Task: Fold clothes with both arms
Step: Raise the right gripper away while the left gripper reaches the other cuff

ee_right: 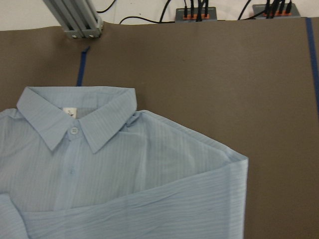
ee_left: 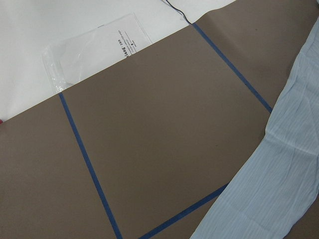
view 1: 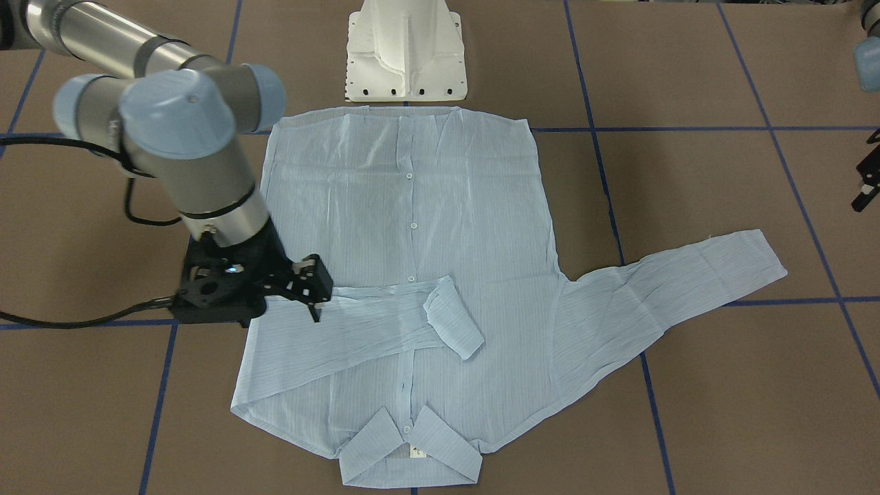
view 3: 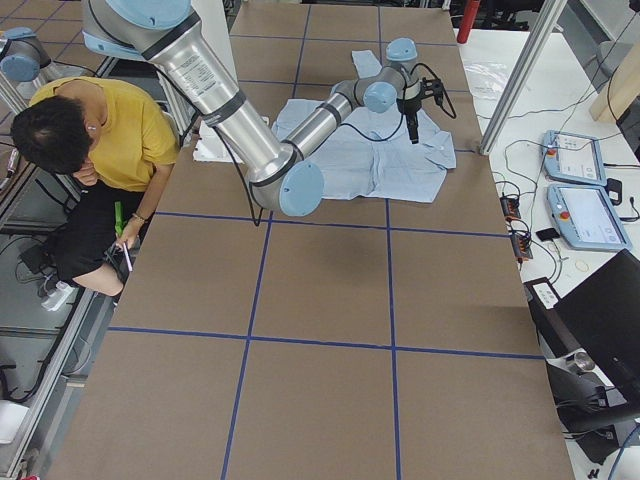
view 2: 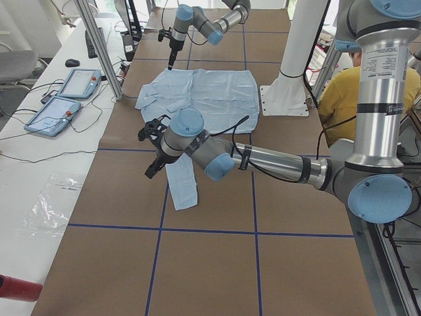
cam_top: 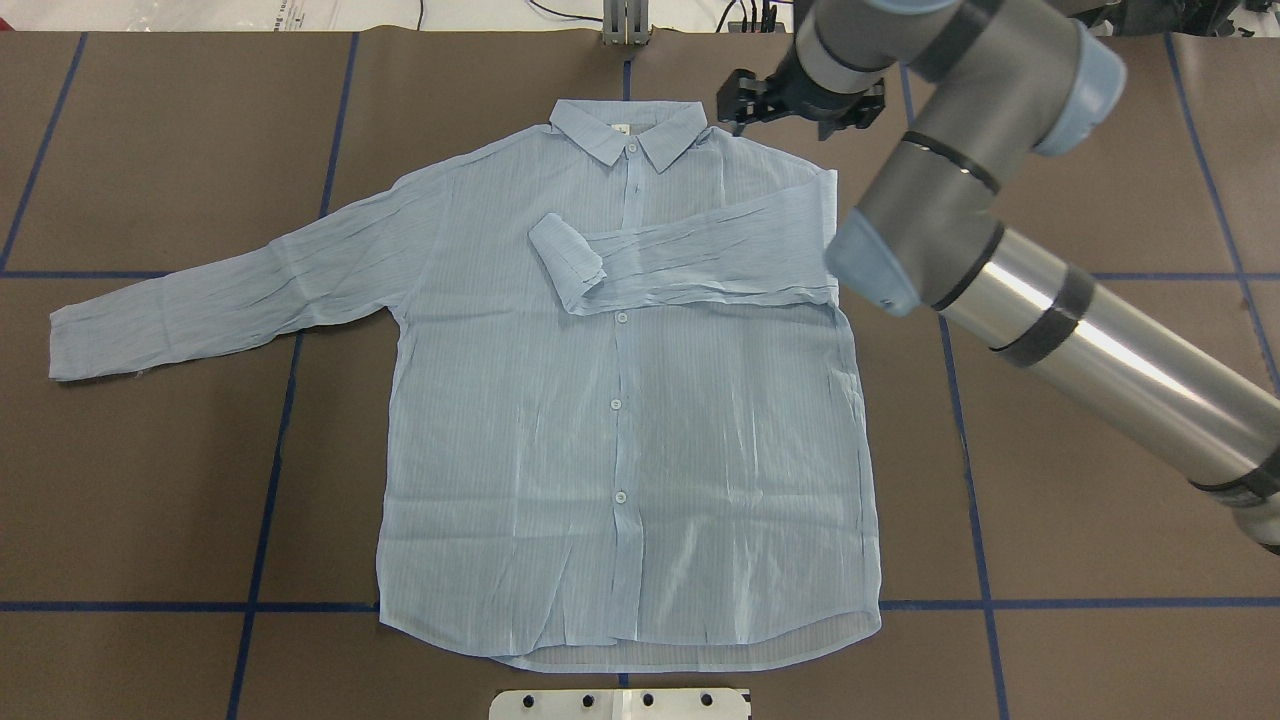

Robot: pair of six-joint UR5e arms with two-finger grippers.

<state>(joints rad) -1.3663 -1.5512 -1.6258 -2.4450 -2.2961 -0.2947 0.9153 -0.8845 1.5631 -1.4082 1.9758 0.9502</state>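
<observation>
The pale-blue striped shirt (view 1: 426, 206) lies flat and buttoned on the brown table, collar away from the robot; it also shows in the overhead view (cam_top: 620, 420). Its left sleeve (cam_top: 700, 250) is folded across the chest, with the cuff (view 1: 454, 323) near the button line. The other sleeve (view 1: 674, 289) lies spread out sideways. My right gripper (view 1: 306, 282) hovers open and empty at the folded sleeve's shoulder edge. My left gripper (view 1: 867, 175) is open and empty above bare table beyond the spread sleeve's cuff. The left wrist view shows part of that sleeve and bare table.
The white mounting base (view 1: 405, 55) stands at the shirt's hem. Blue tape lines grid the table. A person in yellow (view 3: 110, 130) sits behind the robot. Control tablets (view 2: 66, 92) and a plastic bag (ee_left: 94, 45) lie on the white bench on the far side. An aluminium post (ee_right: 75, 20) stands behind the collar.
</observation>
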